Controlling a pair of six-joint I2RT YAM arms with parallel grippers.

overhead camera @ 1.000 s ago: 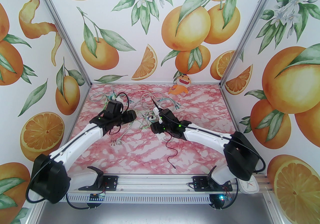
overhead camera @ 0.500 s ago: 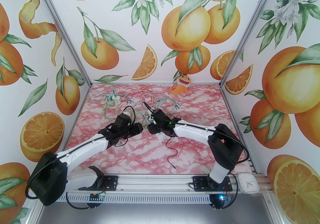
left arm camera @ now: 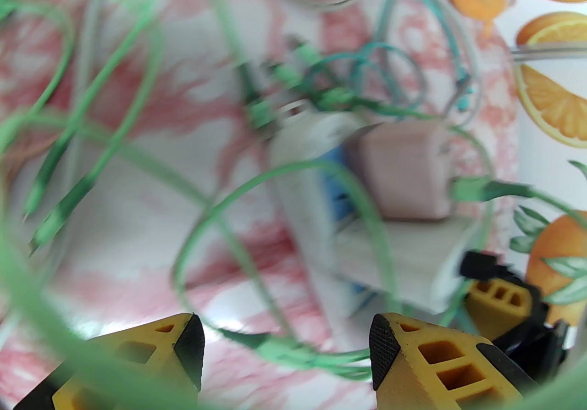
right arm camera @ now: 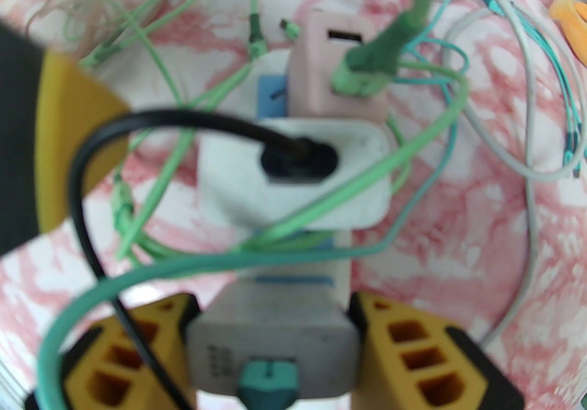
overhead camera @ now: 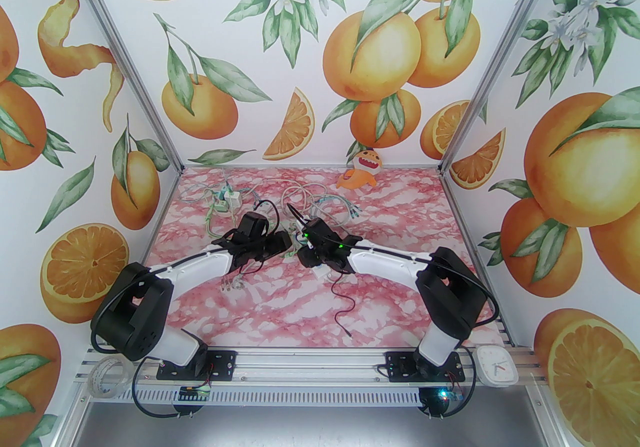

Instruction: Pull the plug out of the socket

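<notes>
The socket [right arm camera: 271, 95] is a white strip with blue faces, lying among green cables mid-table. Three plugs sit in it: a pink one [right arm camera: 316, 78] with a green cable, a white one [right arm camera: 298, 183] with a black cable, and a grey plug [right arm camera: 270, 344] with a teal cable. My right gripper [right arm camera: 274, 307] is shut on the grey plug, a yellow finger pressed to each side. My left gripper [left arm camera: 285, 330] is open just left of the socket [left arm camera: 302, 160], with only loose green cable between its fingers. From above, both grippers [overhead camera: 287, 242] [overhead camera: 303, 255] meet over the strip and hide most of it.
A second white adapter [overhead camera: 226, 197] with green cables lies at the back left. Grey cable coils [overhead camera: 300, 195] lie behind the grippers. An orange plush toy [overhead camera: 361, 170] sits at the back wall. A thin black wire [overhead camera: 345, 307] trails forward. A white clock [overhead camera: 496, 366] and tape roll [overhead camera: 107, 375] rest on the front rail.
My left arm swung from the back-left adapter to the middle, beside the socket. My right gripper shifted a little left and narrowed its jaws onto the grey plug.
</notes>
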